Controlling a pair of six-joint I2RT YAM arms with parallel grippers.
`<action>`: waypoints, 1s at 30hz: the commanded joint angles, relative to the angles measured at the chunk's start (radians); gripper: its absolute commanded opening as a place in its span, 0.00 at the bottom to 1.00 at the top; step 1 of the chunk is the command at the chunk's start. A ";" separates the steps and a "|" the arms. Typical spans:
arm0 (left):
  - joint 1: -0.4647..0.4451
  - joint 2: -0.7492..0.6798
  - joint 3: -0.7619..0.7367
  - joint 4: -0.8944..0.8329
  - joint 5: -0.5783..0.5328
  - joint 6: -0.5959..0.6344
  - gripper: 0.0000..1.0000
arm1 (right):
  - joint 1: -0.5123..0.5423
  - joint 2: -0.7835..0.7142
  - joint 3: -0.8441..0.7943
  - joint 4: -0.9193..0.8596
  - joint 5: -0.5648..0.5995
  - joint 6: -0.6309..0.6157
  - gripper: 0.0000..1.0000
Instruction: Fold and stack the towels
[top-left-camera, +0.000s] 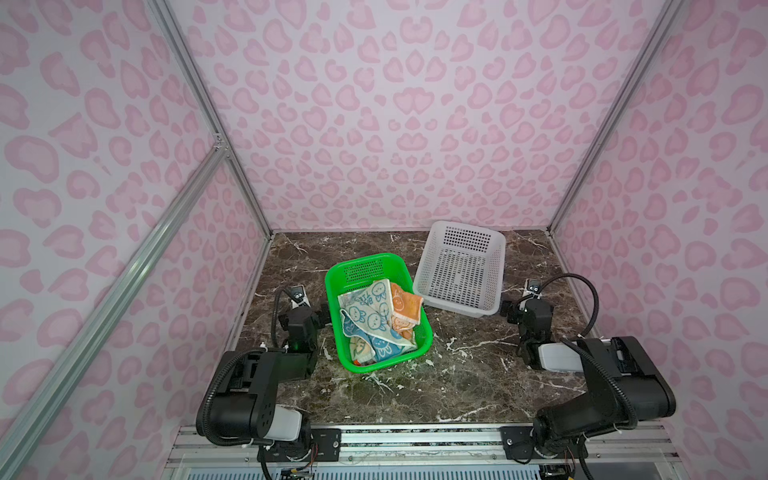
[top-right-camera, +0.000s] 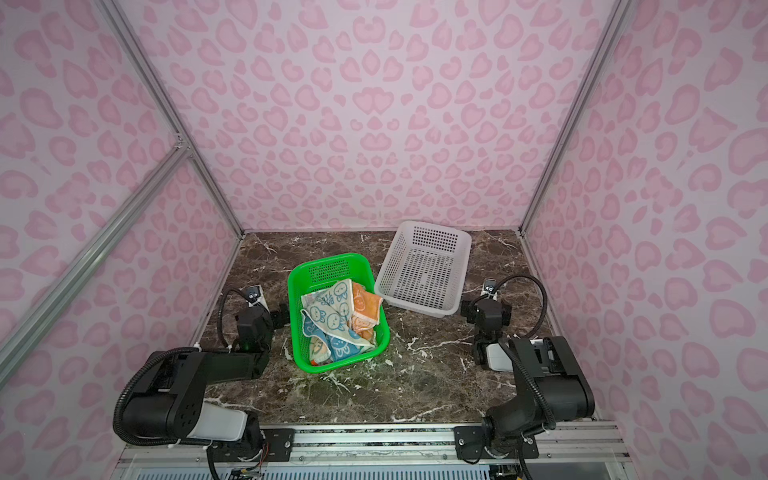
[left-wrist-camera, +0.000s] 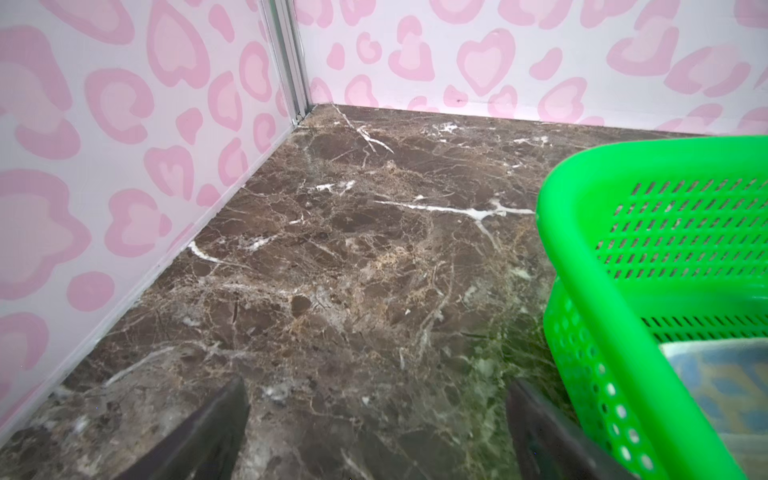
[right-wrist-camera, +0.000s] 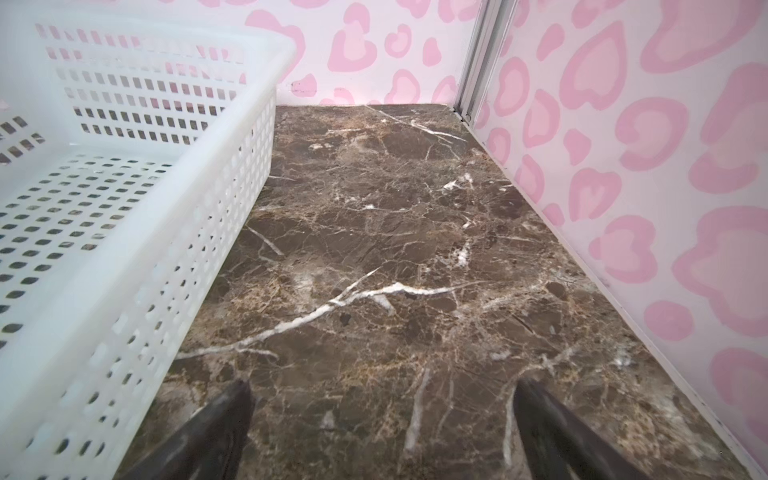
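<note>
The towels lie crumpled together in the green basket (top-left-camera: 365, 259) (top-right-camera: 328, 259) in both top views: a cream one with blue bunnies (top-left-camera: 370, 309) (top-right-camera: 332, 311), an orange one (top-left-camera: 405, 307) (top-right-camera: 365, 309) and a blue one (top-left-camera: 382, 345) (top-right-camera: 343, 347). My left gripper (top-left-camera: 309, 307) (left-wrist-camera: 376, 386) hovers just left of that basket, open, with only bare marble between its fingers. In the left wrist view a cream-and-blue towel (left-wrist-camera: 723, 374) shows inside the basket wall (left-wrist-camera: 582, 257). My right gripper (top-left-camera: 528, 309) (right-wrist-camera: 382, 388) sits right of the white basket, open and empty.
A white perforated basket (top-left-camera: 465, 226) (top-right-camera: 432, 226) (right-wrist-camera: 137, 266) stands empty at the back right, its corner close to the green one. Pink patterned walls enclose the brown marble tabletop (top-left-camera: 457, 374) on three sides. Both arm bases sit at the front rail.
</note>
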 joint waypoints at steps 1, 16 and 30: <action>0.001 0.019 0.022 0.136 -0.034 0.021 0.97 | 0.004 0.014 0.005 0.100 0.040 -0.015 0.99; 0.001 0.017 0.017 0.142 -0.034 0.021 0.98 | 0.005 0.013 0.005 0.099 0.040 -0.015 0.99; 0.035 0.014 0.030 0.110 0.035 0.008 0.98 | 0.001 0.013 0.007 0.096 0.030 -0.012 0.99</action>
